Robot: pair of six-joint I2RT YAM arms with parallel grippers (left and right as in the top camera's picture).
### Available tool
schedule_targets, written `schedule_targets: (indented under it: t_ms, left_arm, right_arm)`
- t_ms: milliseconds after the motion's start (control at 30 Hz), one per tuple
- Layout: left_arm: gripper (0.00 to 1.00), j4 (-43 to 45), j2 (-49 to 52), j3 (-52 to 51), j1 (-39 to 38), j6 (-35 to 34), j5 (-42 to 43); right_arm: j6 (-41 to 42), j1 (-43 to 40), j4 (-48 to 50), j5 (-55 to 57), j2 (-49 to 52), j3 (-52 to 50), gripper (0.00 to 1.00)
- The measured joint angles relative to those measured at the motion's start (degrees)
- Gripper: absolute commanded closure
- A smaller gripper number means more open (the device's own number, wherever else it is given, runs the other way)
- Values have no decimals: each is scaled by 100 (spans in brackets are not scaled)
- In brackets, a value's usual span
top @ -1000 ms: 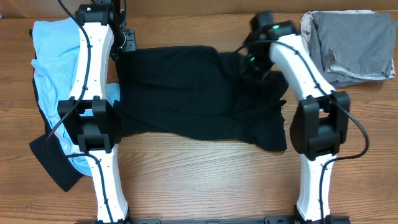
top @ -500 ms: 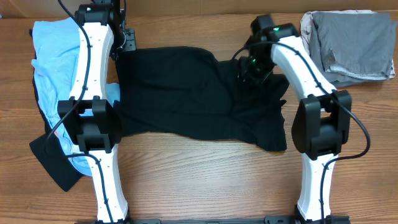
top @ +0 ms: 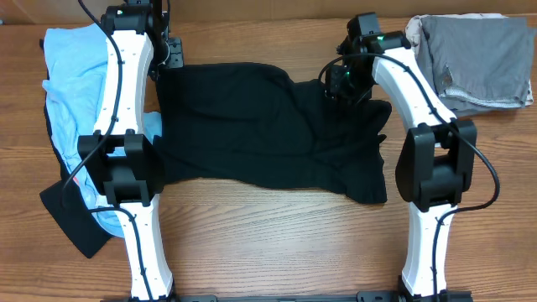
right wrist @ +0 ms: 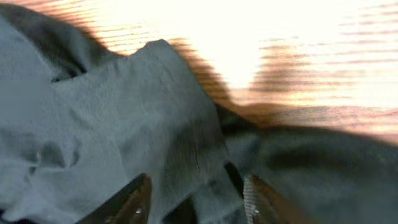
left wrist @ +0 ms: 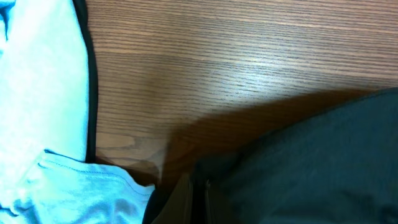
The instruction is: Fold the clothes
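Observation:
The black T-shirt point(top: 252, 126) lies spread and wrinkled across the middle of the table. At its far left corner my left gripper point(top: 172, 57) is shut on the fabric. In the left wrist view the closed gripper point(left wrist: 198, 199) pinches the black T-shirt point(left wrist: 311, 162), which is raised off the wood and casts a shadow. My right gripper point(top: 340, 84) hovers over the shirt's far right part. In the right wrist view the right gripper point(right wrist: 199, 199) is open, with rumpled black T-shirt point(right wrist: 124, 112) lying loose below and between the fingers.
A light blue garment point(top: 67, 92) lies under the left arm, and it shows beside the left fingers as the light blue garment point(left wrist: 37, 93). A black garment point(top: 71, 218) pokes out at the near left. Folded grey and off-white garments point(top: 478, 59) sit at the far right corner.
My right gripper has gone from shut to open, letting go of the black shirt's fabric, and has shifted slightly toward the far right. The left arm has not moved.

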Motion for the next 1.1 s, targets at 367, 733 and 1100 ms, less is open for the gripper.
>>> schedule_targets:
  t_ms: [367,733,1100]
  left_arm:
    - [96,26,0,0,0,0,0]
    - [96,39,0,0,2,0,0]
    - [96,492,15,114,2,0,2]
  right_arm:
    - [210,0,205,-39,170,-2,57]
    - [452,-2,540,-63,358,-7,96]
    - [337,-468,487,-59,514,1480,96]
